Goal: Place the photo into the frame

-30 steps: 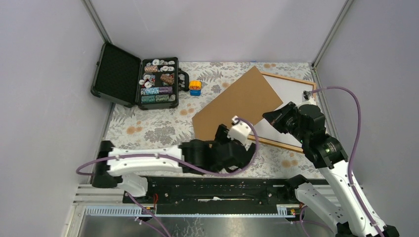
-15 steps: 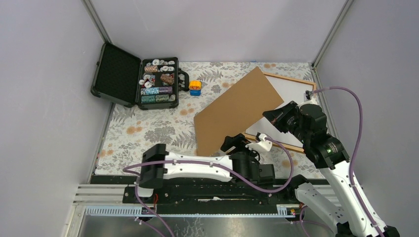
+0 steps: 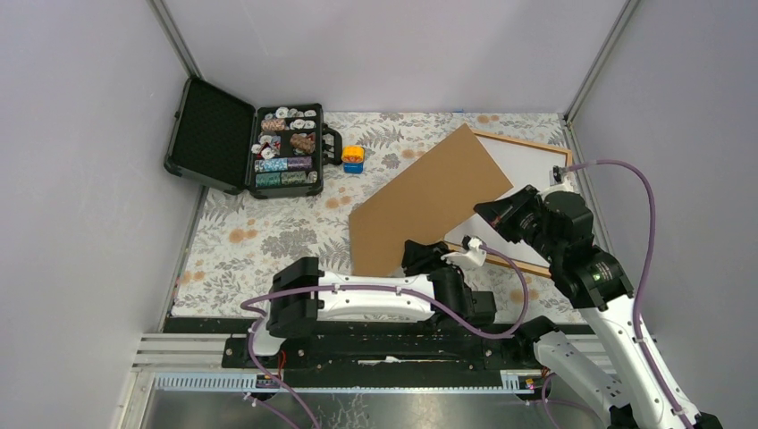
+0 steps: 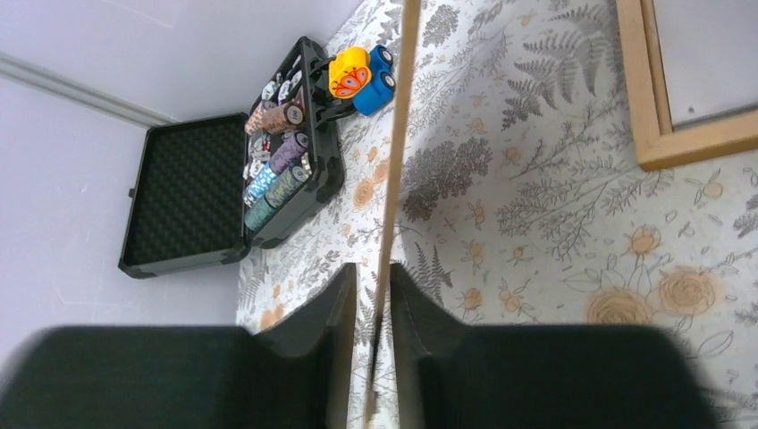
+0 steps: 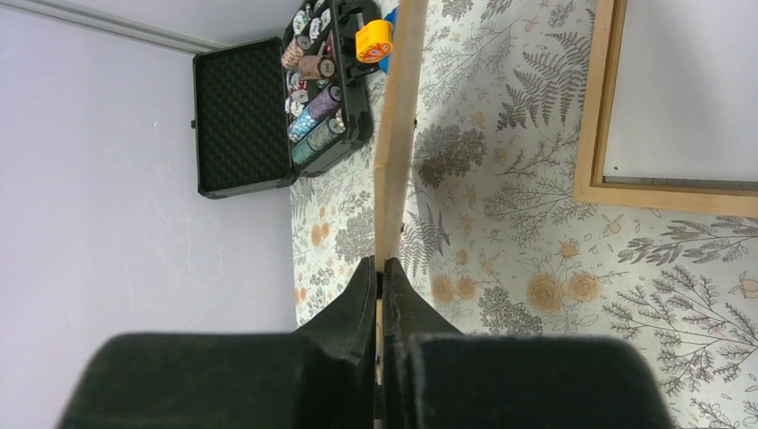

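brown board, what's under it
The board is held up at a slant. The wrist views show flowered tablecloth beneath it. From above it covers the left end of the wooden frame, so that part cannot be seen.

Frame [image 4: 645, 80] — thin light-brown wood moulding, lying flat at far right; plain white surface [image 5: 688, 89] fills its opening.

Raised board [image 3: 425, 201] overlaps frame [image 3: 523, 140] left side and blocks the centre. Case [image 3: 241, 143] and toy [image 3: 353, 158] rear left. Bench [image 3: 259, 241] front left open.
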`<state>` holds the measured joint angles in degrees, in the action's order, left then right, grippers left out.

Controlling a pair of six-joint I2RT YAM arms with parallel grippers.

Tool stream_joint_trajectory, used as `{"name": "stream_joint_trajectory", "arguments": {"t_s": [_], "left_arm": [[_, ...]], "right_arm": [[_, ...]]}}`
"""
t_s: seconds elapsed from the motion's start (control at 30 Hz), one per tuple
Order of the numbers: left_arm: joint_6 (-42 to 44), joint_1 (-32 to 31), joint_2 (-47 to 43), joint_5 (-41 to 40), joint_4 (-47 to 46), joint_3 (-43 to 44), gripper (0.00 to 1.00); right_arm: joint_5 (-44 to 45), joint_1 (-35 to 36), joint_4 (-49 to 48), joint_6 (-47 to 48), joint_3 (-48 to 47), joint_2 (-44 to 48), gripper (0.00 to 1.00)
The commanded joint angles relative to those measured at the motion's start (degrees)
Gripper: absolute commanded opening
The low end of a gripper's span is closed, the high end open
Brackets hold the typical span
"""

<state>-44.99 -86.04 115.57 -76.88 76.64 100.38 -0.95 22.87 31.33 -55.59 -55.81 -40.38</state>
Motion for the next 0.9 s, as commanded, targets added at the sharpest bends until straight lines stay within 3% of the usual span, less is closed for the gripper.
{"name": "stream_joint_trajectory", "arguments": {"t_s": [0.0,0.03,0.1,0.13,0.3,0.4,0.6,0.87], "left_arm": [[0.9,0.5,-2.3,-3.0,0.5,1.6,0.11],[1.0,0.5,-2.7,-3.0,0.2,1.4,0.01],[1.7,0.7,-3.7,-2.9,-0.5,1.1,0.0],[2.0,0.8,-4.2,-2.5,-0.6,1.2,0.0],[5.2,0.8,-9.3,-0.4,-4.9,-0.4,0.0],[9.4,0.9,-15.3,2.7,-11.1,-3.3,0.0],[18.5,3.0,-29.5,14.7,-28.0,-12.9,0.0],[21.7,9.3,-41.9,29.9,-36.9,-18.7,0.0]], "right_arm": [[-3.3,-0.1,-6.9,0.3,-0.7,0.8,0.0],[-4.1,0.0,-7.1,1.6,-1.0,0.4,0.0],[-5.0,0.0,-7.1,4.5,-1.7,-0.1,0.0],[-5.4,-0.1,-7.2,6.0,-2.1,-0.2,0.06],[-5.7,0.0,-6.5,14.2,-5.2,-0.2,0.53],[-5.1,0.0,-5.9,17.4,-8.4,-0.3,0.71],[-3.3,0.0,-4.8,21.5,-13.7,0.0,0.88],[-1.5,0.0,-4.8,22.3,-15.9,2.7,0.94]]}}
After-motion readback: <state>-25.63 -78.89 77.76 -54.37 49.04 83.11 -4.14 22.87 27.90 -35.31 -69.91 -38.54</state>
